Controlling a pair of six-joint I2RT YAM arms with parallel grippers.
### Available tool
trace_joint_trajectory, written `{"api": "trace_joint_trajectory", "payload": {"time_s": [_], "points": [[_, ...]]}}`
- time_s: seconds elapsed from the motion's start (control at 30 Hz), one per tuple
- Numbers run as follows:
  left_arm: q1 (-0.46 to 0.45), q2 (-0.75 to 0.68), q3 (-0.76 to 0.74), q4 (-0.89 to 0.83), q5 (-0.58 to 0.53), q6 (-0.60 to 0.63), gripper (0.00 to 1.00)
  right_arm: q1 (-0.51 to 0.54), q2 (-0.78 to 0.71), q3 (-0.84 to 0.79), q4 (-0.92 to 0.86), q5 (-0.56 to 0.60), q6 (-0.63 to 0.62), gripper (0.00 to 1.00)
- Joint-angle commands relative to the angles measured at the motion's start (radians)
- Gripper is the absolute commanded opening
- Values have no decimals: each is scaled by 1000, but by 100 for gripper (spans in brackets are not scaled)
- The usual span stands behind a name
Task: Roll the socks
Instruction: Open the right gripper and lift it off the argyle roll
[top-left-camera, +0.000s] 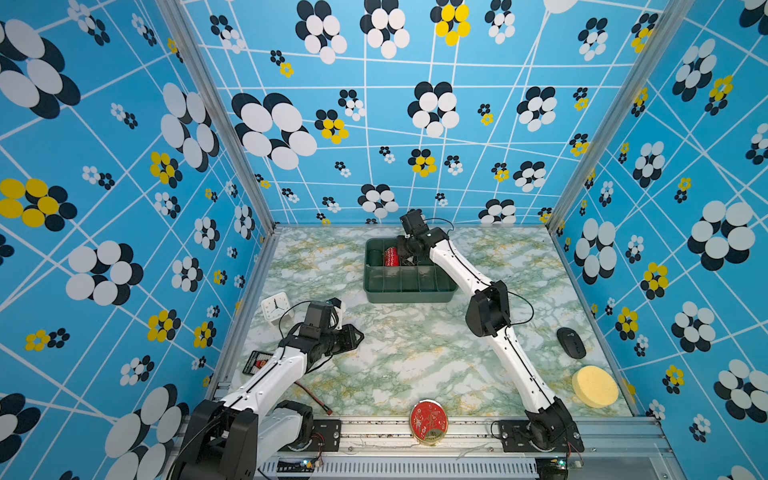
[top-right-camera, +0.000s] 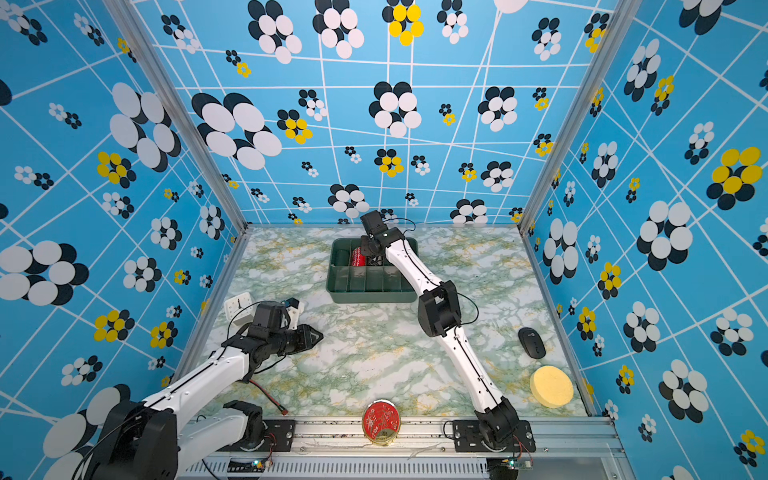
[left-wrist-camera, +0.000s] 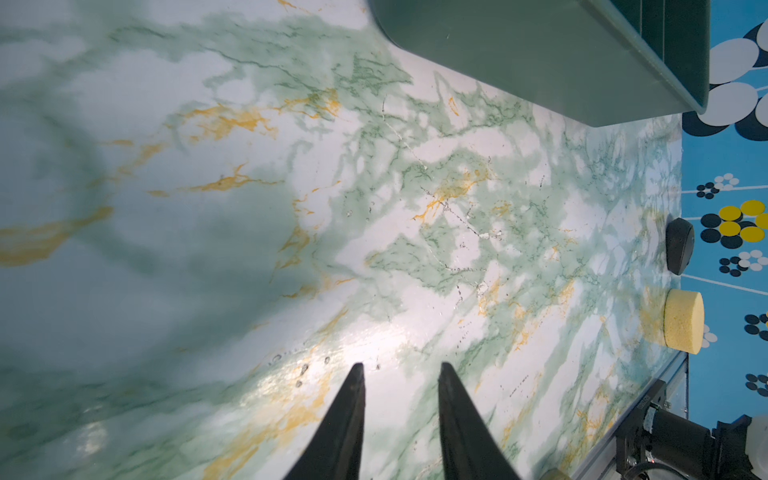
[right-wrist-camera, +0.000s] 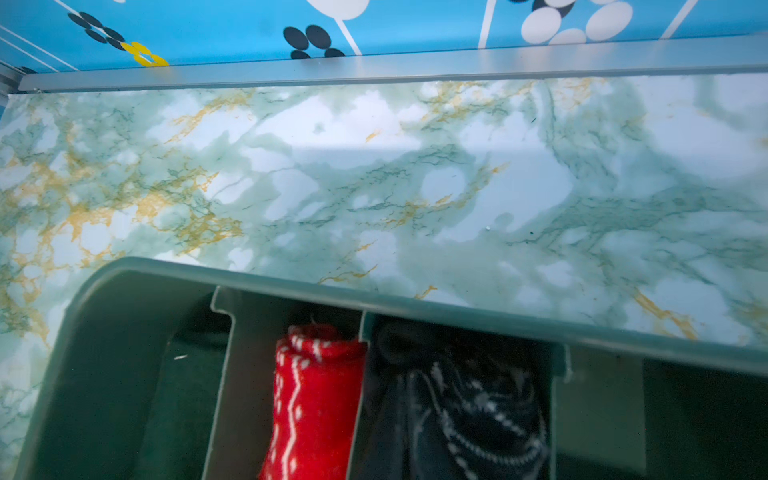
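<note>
The argyle socks (right-wrist-camera: 465, 399) lie in the green tray (right-wrist-camera: 415, 305), in the compartment just beside the red roll (right-wrist-camera: 307, 395) (edges blurred). The right gripper (top-left-camera: 409, 251), closed, hangs above them. The left gripper (left-wrist-camera: 401, 370) hovers over the desk (left-wrist-camera: 457, 228), narrowly parted and empty.

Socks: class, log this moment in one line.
socks: in bin, beside red roll | right gripper: shut, at socks | left gripper: open, empty

Left hand (left-wrist-camera: 401, 374) parted (slightly); right hand (top-left-camera: 408, 252) closed.
</note>
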Motion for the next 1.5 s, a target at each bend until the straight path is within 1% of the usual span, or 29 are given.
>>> {"api": "trace_joint_trajectory", "payload": {"time_s": [0.0,0.4,0.6,0.8,1.0,1.23,1.37,1.47], "points": [[12,13,-10,15,4,19,32,-6,35,29,11,-11,19,8],[12,25,-1,17,6,22,32,-5,90,63,-16,0,9,8],[12,23,1,12,4,22,33,-2,89,70,-16,4,-1,8],[12,-4,2,-5,-3,20,33,-5,51,71,22,-58,19,16],[12,-52,-1,-31,-16,18,33,-8,-4,69,56,-84,34,25],[12,-72,-5,-43,-18,17,33,-12,-38,65,102,-202,64,28],[12,-76,-4,-45,-21,17,33,-13,-59,60,118,-212,56,31],[12,-76,-5,-47,-22,17,33,-15,-92,24,143,-206,50,33]]}}
